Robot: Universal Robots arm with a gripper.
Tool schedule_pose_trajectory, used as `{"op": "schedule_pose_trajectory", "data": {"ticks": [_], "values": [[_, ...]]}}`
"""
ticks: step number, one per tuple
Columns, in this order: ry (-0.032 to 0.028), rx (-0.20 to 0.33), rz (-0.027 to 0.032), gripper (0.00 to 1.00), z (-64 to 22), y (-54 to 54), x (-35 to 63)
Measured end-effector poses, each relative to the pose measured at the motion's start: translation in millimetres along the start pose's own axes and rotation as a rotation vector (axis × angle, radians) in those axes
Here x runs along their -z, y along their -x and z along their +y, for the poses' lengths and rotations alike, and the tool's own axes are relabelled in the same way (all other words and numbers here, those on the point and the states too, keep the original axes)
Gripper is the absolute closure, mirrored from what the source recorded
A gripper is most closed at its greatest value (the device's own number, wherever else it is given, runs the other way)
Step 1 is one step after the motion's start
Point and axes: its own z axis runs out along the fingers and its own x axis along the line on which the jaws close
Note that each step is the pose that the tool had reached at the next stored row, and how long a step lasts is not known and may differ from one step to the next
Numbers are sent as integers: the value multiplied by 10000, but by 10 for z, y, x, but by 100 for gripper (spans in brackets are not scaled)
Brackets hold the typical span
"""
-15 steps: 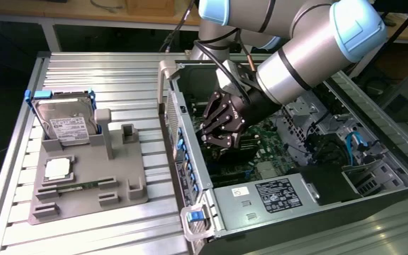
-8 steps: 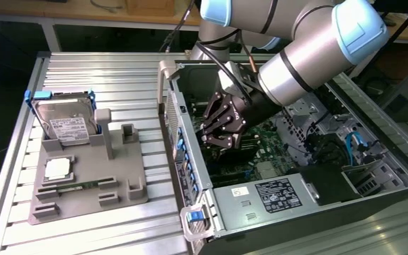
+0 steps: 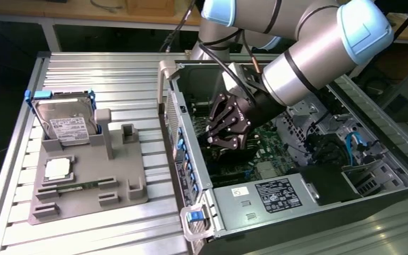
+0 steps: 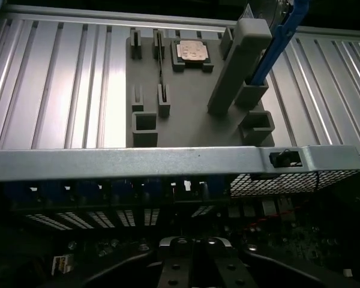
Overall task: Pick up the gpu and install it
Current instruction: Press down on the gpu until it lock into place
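The gripper is down inside the open computer case, its black fingers drawn together over the green board on the case floor. In the wrist view the gripper sits low in the dark interior, looking out over the case's metal rim toward the grey tray.

Directly under the fingertips in the exterior view lies a dark card with a thin green edge, which I take to be the gpu. It is deep in shadow, so I cannot tell whether the fingers are pinching it, pressing on it, or just clear of it. I also cannot tell whether it is fully seated in its slot.

On the counter, at 9 o'clock from the case, the tray holds the hard drive standing in its cradle. The processor chip lies flat and the memory stick stands on edge nearer the tray's front. The upright holder at 3 o'clock from the drive looks vacant.

The main risk here, as I judge it, is misalignment. If the card's edge is off the slot, or its end bracket catches the rear wall of the case, downward force could bend the card or seat it at a tilt. A thin card could also slip within the grip.
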Motion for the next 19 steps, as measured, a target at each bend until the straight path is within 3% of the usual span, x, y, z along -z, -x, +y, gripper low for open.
{"op": "schedule_pose_trajectory", "data": {"ticks": [2, 3, 5, 10, 13, 15, 19], "values": [[-2, -30, 51, 89, 1, 1, 2], [-6, -64, 107, 89, 2, 5, 4], [-29, -217, 367, 89, 4, 22, 5], [-67, -373, 631, 89, -19, 94, 11], [-240, -487, 848, 89, -18, 169, -2], [-316, -513, 901, 89, -18, 209, -17], [-329, -512, 901, 89, -19, 210, -19]]}}
